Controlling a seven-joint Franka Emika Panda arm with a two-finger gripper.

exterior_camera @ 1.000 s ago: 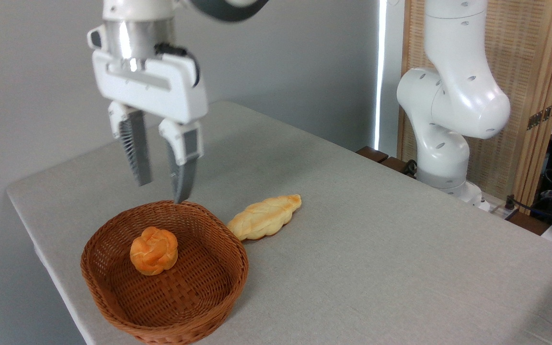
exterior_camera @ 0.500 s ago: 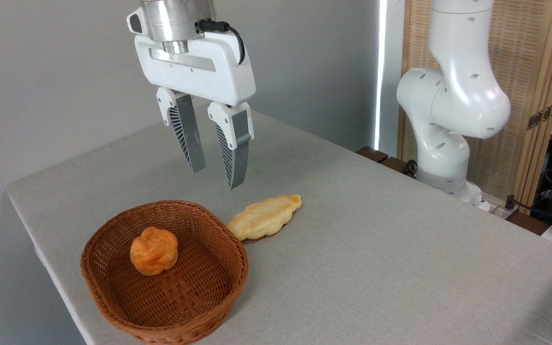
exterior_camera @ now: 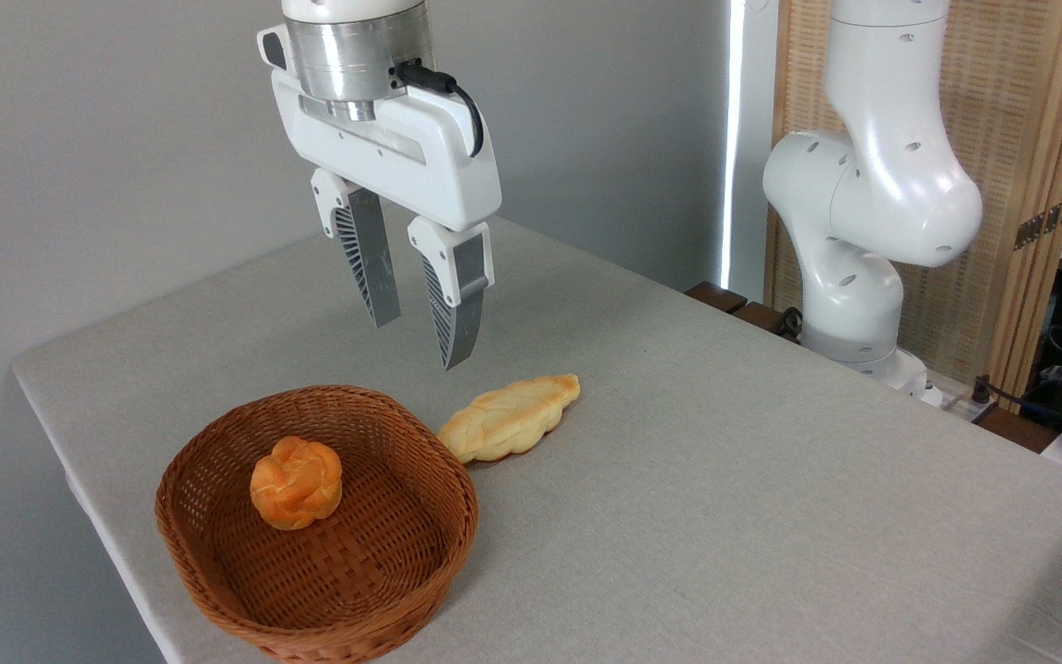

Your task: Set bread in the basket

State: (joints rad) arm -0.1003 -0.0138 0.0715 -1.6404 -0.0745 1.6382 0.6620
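Bun [exterior_camera: 296, 495] sits inside the basket [exterior_camera: 218, 576], left of centre on the weave, clear of the rim. Gripper [exterior_camera: 418, 345] hangs in the air above the desk [exterior_camera: 725, 489], up and right of the basket, fingers [exterior_camera: 374, 267] fully open and holding nothing. Pale braided loaf [exterior_camera: 509, 418] lies on the desk just beside the basket's right rim, below the fingertips; arm base [exterior_camera: 849, 304] stands at the desk's far right edge.
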